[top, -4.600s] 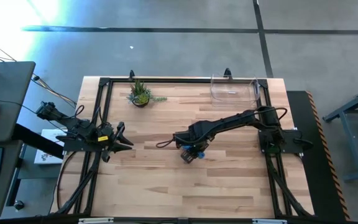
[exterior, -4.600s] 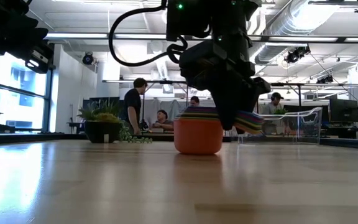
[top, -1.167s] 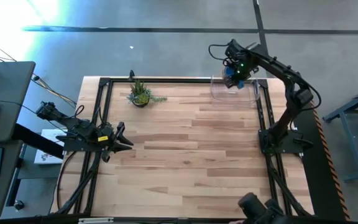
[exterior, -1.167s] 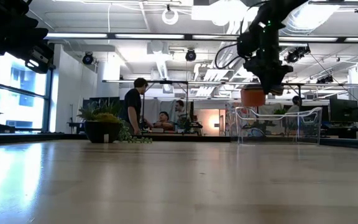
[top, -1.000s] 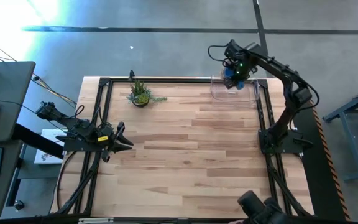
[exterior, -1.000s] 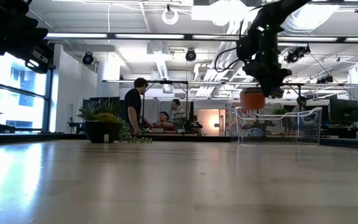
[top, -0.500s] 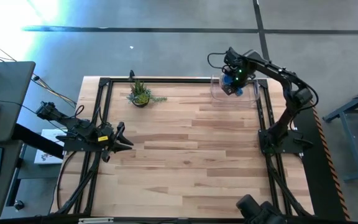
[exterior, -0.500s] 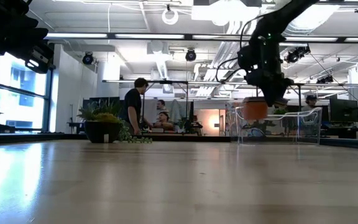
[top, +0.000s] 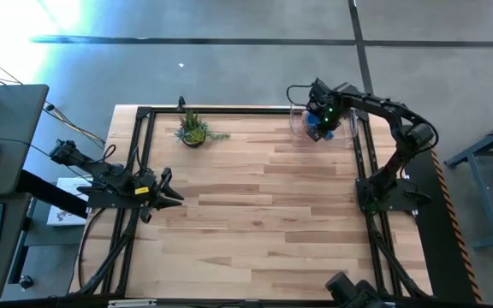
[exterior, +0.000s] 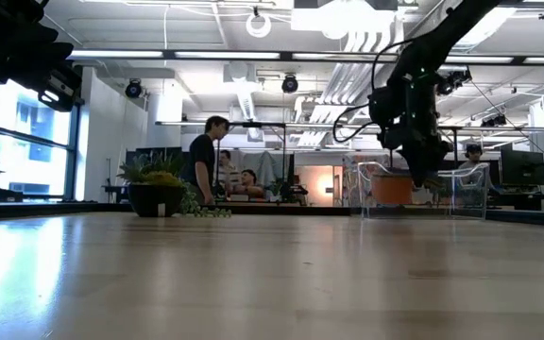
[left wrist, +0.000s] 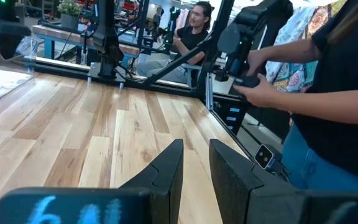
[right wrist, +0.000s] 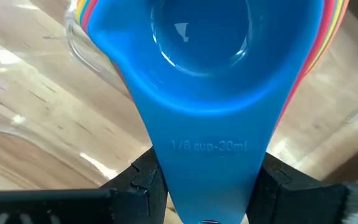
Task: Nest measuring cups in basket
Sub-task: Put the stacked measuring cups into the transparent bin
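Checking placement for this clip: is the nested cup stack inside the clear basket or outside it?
Inside. The cup stack, gripped by the right gripper, sits behind the basket wall in the low view.

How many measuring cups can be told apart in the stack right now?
4 at least: a blue cup on top, with yellow, pink and orange-red rims peeking beneath it, all held by the right gripper inside the basket. More may be hidden below.

My work surface is a light wooden plank table [top: 255, 214] with a black frame along its edges. Directly on it: a small potted plant [top: 193, 130] near my far-left corner; the clear basket [top: 345, 128] at my far-right corner.
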